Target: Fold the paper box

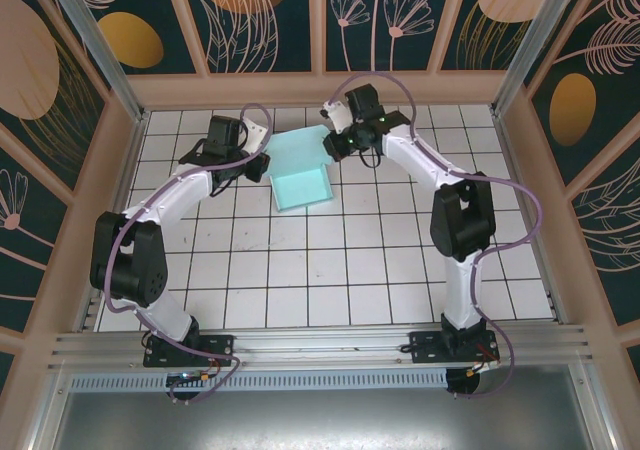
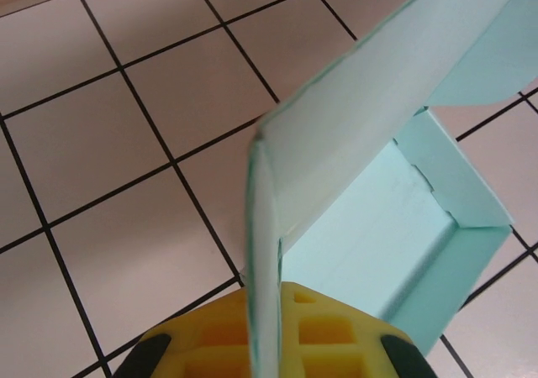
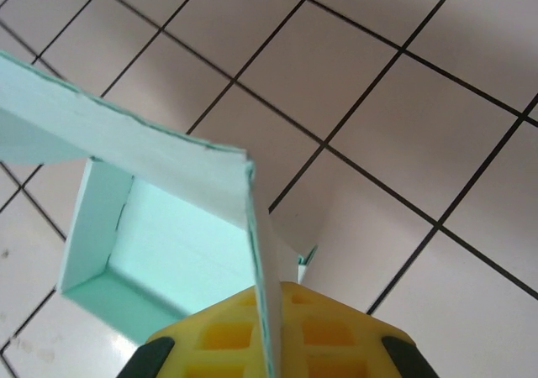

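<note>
From above, the paper box (image 1: 300,175) sits on the desk (image 1: 300,280) toward the middle of its far edge, with low walls already standing around the near part of its base. A long flap (image 1: 297,146) lifts off the far side. The left tool (image 1: 256,162) meets the left end of that flap and the right tool (image 1: 336,144) the right end. In the left wrist view, the left tool's yellow pads (image 2: 328,332) are closed on a thin folded edge of card that runs straight up between them. The flap slants away to the upper right, and the open tray of the box lies below it. In the right wrist view, the right tool's pads (image 3: 227,332) are likewise pinched shut on the card edge at the opposite end, with the flap stretching left over the tray's corner. The step in hand looks like bringing this flap over, with each arm holding one end. The next move likely calls for both arms to swing together at an even pace, so the crease bends cleanly and the end tabs drop inside the side walls without the light card twisting or the base sliding on the tiles.
</note>
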`<state>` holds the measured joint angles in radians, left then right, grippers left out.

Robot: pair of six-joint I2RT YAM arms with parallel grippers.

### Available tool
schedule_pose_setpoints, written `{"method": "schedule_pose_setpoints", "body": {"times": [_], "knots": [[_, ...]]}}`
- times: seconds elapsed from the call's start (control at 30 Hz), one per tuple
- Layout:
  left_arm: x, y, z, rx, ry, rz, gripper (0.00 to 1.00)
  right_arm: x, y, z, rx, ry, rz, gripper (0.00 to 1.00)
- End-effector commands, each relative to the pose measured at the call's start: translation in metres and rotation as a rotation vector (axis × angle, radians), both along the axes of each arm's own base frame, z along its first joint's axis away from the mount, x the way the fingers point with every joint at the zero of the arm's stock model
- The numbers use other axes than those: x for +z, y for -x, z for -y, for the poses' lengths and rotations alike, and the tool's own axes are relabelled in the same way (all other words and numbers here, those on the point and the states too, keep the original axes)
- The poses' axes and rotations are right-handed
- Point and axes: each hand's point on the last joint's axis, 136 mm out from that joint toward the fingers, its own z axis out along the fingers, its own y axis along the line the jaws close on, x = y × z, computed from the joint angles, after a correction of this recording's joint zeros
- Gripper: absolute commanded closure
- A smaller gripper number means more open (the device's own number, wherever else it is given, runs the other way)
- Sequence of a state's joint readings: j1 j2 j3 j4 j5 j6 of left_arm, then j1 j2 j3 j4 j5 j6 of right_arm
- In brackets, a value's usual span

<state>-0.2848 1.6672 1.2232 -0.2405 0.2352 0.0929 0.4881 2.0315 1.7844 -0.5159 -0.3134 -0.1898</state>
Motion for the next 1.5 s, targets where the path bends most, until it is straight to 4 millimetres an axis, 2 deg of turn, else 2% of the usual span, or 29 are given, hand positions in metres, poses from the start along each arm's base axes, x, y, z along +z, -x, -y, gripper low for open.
{"method": "schedule_pose_setpoints", "body": {"times": [0.0, 0.13, 0.33, 0.57, 0.77, 0.93, 0.97, 1.03, 1.3, 1.47], "knots": [[0.021, -0.013, -0.003, 0.084, 0.045, 0.093, 1.00, 0.028, -0.009, -0.004, -0.137, -0.095, 0.110, 1.00], [0.023, -0.019, -0.001, 0.137, 0.110, 0.096, 1.00, 0.029, -0.009, -0.002, -0.224, -0.151, 0.202, 1.00], [0.029, -0.025, 0.000, 0.197, 0.136, 0.160, 1.00, 0.034, 0.004, -0.010, -0.297, -0.235, 0.282, 1.00], [0.017, -0.031, -0.003, 0.269, 0.159, 0.162, 1.00, 0.031, 0.006, -0.006, -0.468, -0.298, 0.268, 1.00], [0.020, -0.032, 0.000, 0.303, 0.260, 0.176, 1.00, 0.030, 0.017, -0.002, -0.630, -0.320, 0.335, 1.00], [0.029, -0.031, 0.006, 0.281, 0.344, 0.244, 1.00, 0.027, 0.025, -0.007, -0.691, -0.336, 0.398, 1.00], [0.020, -0.026, 0.005, 0.283, 0.343, 0.241, 1.00, 0.029, 0.027, -0.007, -0.699, -0.341, 0.417, 1.00], [0.021, -0.025, 0.003, 0.294, 0.354, 0.264, 1.00, 0.029, 0.029, -0.005, -0.718, -0.347, 0.451, 1.00], [0.006, -0.018, 0.005, 0.318, 0.415, 0.258, 1.00, 0.003, 0.034, -0.020, -0.734, -0.335, 0.453, 1.00], [-0.005, -0.013, 0.001, 0.366, 0.467, 0.256, 1.00, -0.008, 0.043, -0.017, -0.730, -0.370, 0.477, 1.00]]}}
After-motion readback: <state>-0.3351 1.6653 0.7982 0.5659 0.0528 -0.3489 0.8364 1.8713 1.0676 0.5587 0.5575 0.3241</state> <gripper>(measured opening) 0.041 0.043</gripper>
